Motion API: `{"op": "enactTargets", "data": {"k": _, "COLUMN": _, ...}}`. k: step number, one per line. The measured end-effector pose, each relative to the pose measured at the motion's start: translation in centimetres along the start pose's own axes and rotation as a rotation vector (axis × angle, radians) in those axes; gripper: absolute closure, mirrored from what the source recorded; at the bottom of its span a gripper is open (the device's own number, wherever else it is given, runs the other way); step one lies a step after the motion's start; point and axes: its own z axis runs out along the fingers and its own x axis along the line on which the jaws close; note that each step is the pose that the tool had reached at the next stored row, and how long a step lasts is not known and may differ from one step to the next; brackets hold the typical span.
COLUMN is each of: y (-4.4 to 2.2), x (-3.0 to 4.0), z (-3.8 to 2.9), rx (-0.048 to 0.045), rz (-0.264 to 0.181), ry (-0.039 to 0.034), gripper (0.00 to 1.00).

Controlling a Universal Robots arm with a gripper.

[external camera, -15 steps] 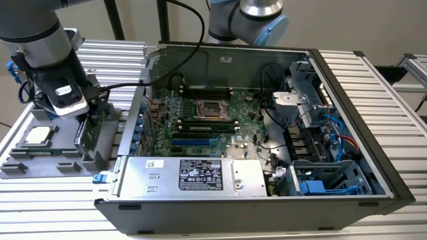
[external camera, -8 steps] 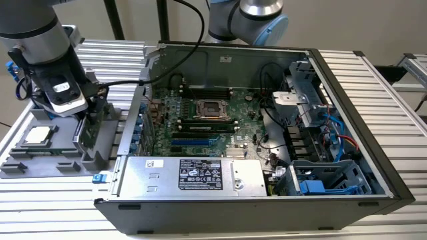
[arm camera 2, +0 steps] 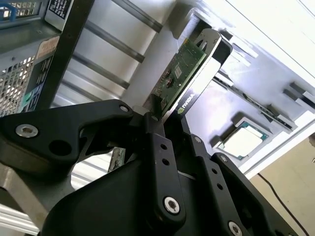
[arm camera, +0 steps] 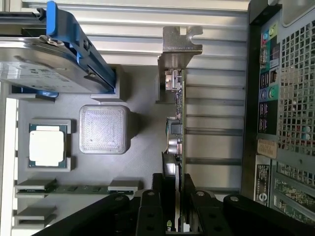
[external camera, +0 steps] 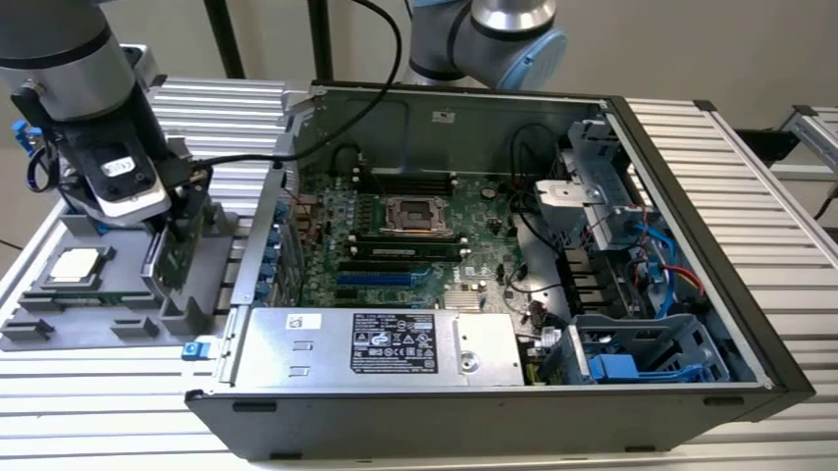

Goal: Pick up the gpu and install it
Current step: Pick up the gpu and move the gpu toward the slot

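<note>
The gpu is a thin green card standing on edge over the grey parts tray at the exterior view's left, beside the open computer case. My gripper comes down on it from above. In the first wrist view the black fingers flank the gpu tightly, and its silver bracket is at the far end. In the second wrist view my gripper is shut on the gpu, whose green face sticks out past the fingers. Whether the card has left its tray slot is unclear.
A square silver CPU chip lies in the tray near the card, and a hard drive with a blue frame sits beyond it. Inside the case are the motherboard, blue slots, the power supply and cables.
</note>
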Motion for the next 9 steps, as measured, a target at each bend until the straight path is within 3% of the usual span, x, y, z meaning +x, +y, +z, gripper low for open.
{"op": "enactTargets", "data": {"k": 9, "y": 0.04, "x": -0.01, "z": -0.65, "rx": -0.0001, "rz": 0.0, "ry": -0.0001, "gripper": 1.0}}
